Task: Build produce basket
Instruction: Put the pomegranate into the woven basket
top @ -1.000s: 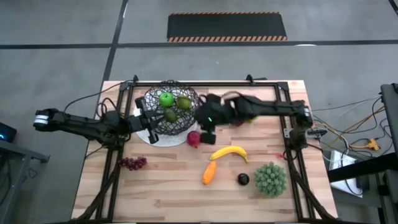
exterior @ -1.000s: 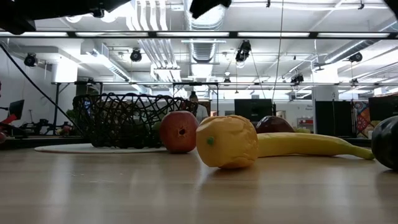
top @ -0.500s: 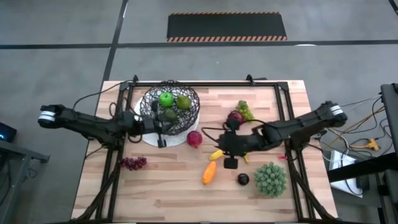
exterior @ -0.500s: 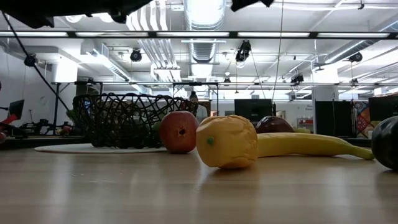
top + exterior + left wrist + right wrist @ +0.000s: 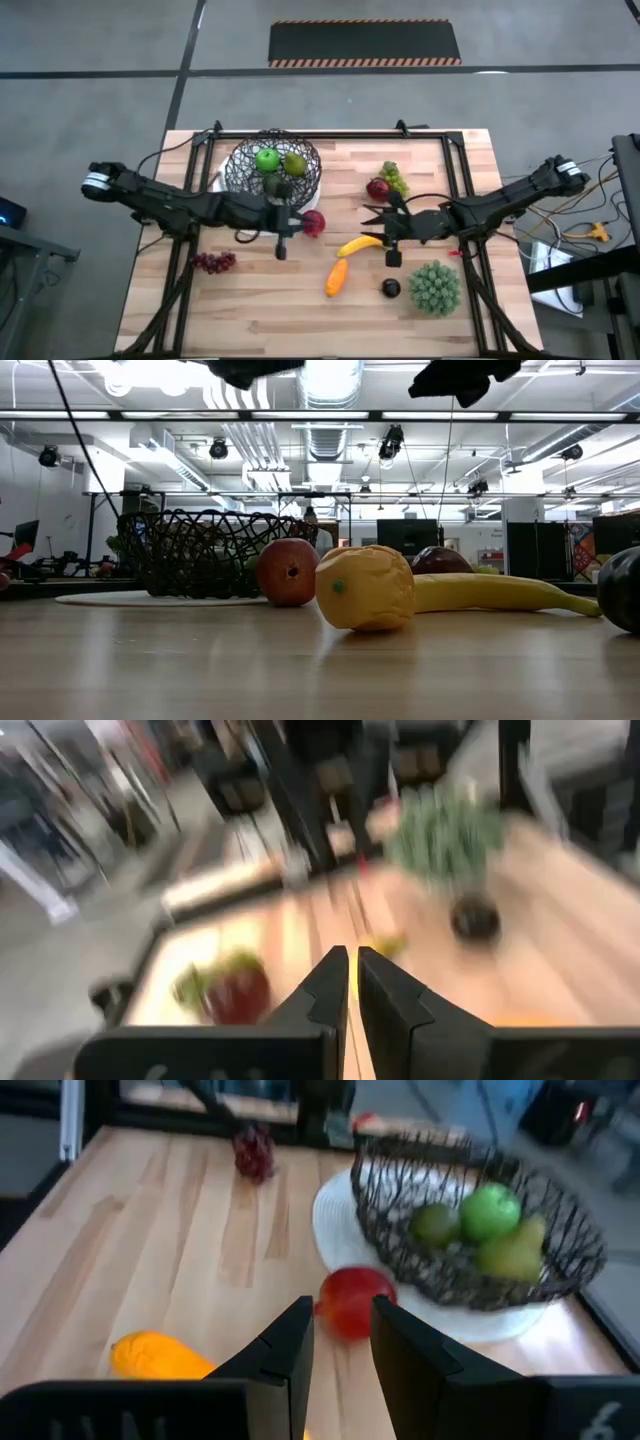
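The black wire basket (image 5: 277, 172) stands on a white plate (image 5: 240, 218) and holds a green apple (image 5: 267, 158), a pear (image 5: 295, 165) and a darker piece. On the table lie a red fruit (image 5: 314, 223), a banana (image 5: 360, 244), an orange piece (image 5: 337, 277), a dark plum (image 5: 391, 288), purple grapes (image 5: 213, 262), and another red fruit (image 5: 378, 188) next to green grapes (image 5: 393, 177). My left gripper (image 5: 296, 221) hovers shut just left of the first red fruit. My right gripper (image 5: 368, 214) hovers narrowly open above the banana, facing the red fruit (image 5: 353, 1300).
A large spiky green ball (image 5: 434, 287) sits near the table's right near corner. A dark metal frame (image 5: 450, 150) runs around the table's edges. Bare wood lies along the near edge and between the purple grapes and the orange piece.
My right gripper has drawn back from beside the basket toward the table's right, ending above the banana. My left gripper has moved from the basket's left side toward the right and the near edge, ending beside the red fruit. No fruit has visibly moved.
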### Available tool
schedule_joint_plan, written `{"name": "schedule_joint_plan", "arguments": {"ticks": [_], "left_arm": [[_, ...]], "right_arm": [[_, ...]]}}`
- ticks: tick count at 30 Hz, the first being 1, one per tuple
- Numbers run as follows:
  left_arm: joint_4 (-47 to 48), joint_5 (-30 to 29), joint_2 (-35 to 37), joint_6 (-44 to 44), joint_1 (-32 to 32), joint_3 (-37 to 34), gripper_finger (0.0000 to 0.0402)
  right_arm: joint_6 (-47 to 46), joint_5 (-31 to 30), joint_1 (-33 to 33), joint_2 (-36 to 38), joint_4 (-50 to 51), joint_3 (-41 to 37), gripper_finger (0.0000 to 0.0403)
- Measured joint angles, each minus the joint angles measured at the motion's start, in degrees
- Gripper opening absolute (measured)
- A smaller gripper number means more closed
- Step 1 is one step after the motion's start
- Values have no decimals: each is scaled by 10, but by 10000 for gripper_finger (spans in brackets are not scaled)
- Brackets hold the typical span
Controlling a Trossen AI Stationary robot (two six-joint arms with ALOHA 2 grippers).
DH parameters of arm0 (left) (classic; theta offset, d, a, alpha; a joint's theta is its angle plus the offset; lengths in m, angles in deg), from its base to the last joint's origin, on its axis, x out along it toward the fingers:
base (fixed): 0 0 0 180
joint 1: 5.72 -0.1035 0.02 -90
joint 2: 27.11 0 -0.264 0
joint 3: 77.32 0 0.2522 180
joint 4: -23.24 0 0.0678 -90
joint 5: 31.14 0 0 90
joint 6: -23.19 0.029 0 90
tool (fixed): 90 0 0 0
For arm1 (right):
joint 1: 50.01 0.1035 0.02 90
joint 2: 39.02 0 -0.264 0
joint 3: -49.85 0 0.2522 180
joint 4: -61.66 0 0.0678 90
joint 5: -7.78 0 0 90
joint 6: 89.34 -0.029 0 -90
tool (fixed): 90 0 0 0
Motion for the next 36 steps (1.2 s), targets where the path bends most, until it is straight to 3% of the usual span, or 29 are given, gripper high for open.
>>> {"name": "schedule_joint_plan", "arguments": {"ticks": [6,14,21,29,36], "left_arm": [[227,0,-78,-16,0,121,10],[414,3,-166,-26,1,235,10],[533,35,-203,-25,4,304,31],[587,20,-228,41,20,316,129],[584,-129,-289,184,44,324,217]], "right_arm": [[60,1,0,55,-155,-96,91],[129,1,0,84,-336,-216,91],[145,1,0,107,-358,-239,91],[154,1,0,149,-357,-274,91],[149,0,0,177,-358,-298,91]]}}
